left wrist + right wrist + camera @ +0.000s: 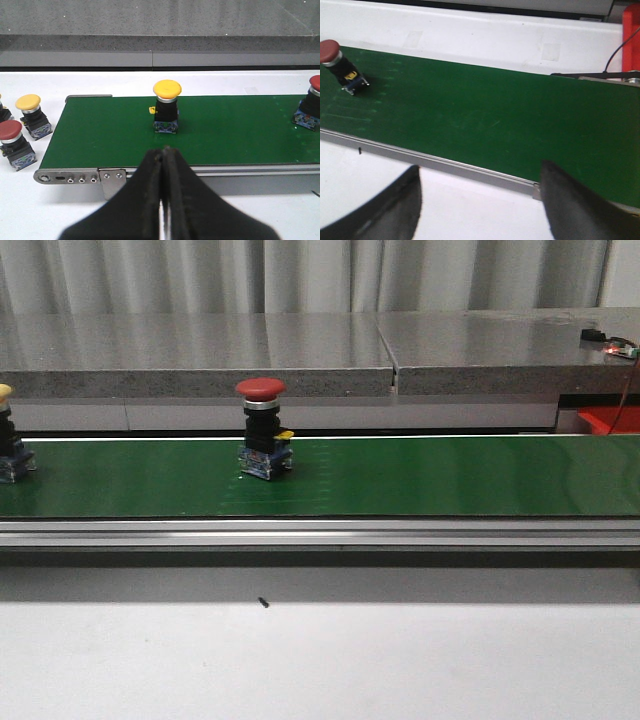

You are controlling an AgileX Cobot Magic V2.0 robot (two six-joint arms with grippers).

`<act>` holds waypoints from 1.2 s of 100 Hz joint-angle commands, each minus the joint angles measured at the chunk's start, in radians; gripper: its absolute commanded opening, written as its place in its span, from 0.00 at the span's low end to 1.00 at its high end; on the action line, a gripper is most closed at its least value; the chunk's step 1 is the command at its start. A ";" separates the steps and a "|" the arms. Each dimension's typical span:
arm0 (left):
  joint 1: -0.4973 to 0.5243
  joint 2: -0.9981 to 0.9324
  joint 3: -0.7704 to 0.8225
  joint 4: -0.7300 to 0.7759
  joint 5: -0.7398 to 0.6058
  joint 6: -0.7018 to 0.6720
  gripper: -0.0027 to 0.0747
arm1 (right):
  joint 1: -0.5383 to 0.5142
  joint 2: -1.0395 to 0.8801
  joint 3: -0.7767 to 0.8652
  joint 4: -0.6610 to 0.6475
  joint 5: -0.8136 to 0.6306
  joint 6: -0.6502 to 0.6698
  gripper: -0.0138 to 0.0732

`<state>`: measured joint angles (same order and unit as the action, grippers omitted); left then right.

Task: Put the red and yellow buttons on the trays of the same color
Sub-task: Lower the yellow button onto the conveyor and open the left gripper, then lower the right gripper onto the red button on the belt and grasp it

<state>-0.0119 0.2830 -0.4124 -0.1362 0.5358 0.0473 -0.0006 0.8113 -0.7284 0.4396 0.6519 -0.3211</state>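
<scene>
A red button (262, 427) stands upright on the green conveyor belt (430, 475); it also shows in the left wrist view (311, 104) and the right wrist view (337, 65). A yellow button (166, 106) stands on the belt further left, and it shows at the left edge of the front view (10, 440). My left gripper (162, 155) is shut and empty, in front of the belt's near rail, facing the yellow button. My right gripper (480, 192) is open and empty over the white table in front of the belt. No grippers show in the front view.
A spare yellow button (32, 115) and a spare red button (14, 144) stand on the white table beyond the belt's left end. A red tray's corner shows at far right (608, 420) and in the right wrist view (631, 30). A cable (615, 52) runs beside it.
</scene>
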 commanded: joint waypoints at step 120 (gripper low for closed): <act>-0.009 0.007 -0.026 -0.015 -0.078 -0.002 0.01 | 0.421 0.893 -0.741 -0.145 0.103 -0.050 0.85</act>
<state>-0.0119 0.2830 -0.4124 -0.1380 0.5358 0.0480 0.4139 1.7173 -1.4072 0.2964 0.7802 -0.3588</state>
